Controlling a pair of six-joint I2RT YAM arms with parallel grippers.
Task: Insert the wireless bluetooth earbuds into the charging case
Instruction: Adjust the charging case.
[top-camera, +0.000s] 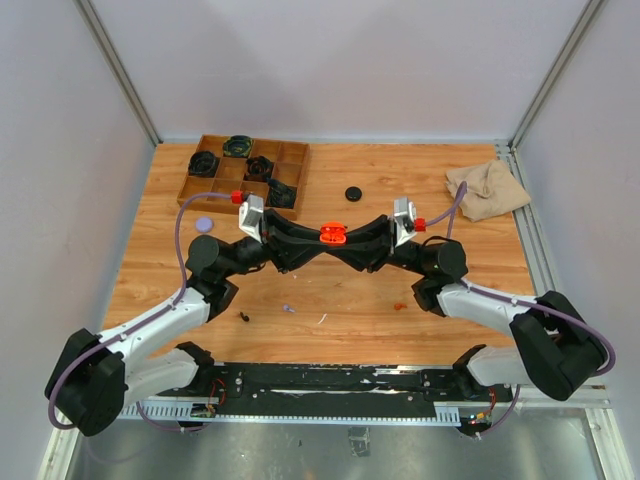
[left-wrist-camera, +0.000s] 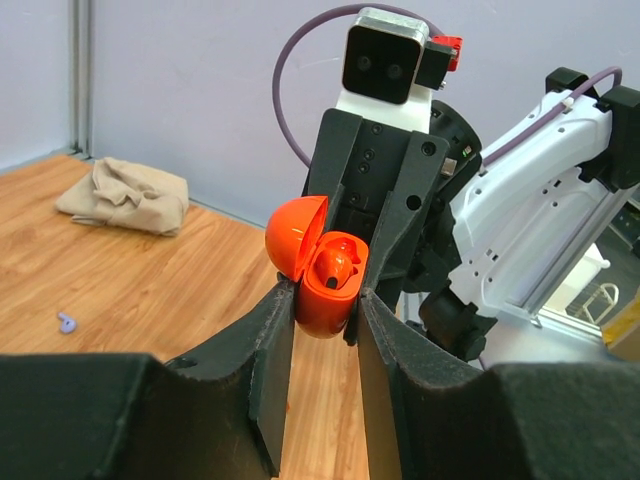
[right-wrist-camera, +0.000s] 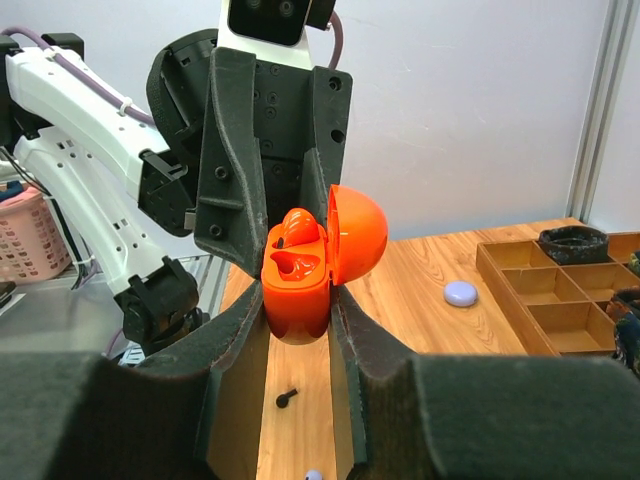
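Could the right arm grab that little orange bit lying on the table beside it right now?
Probably not yet. The orange earbud lies in the open near its elbow, but the right gripper is shut on the orange case, held aloft with the left gripper.

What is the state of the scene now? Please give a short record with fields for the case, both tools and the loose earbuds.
case: orange case, held above the table, lid open
left tool: shut on the orange case
right tool: shut on the orange case, from the opposite side
inside case: one orange earbud
loose on table: black earbud, lavender earbud, orange-red earbud, all apart
other: lavender case, closed, near the wooden tray
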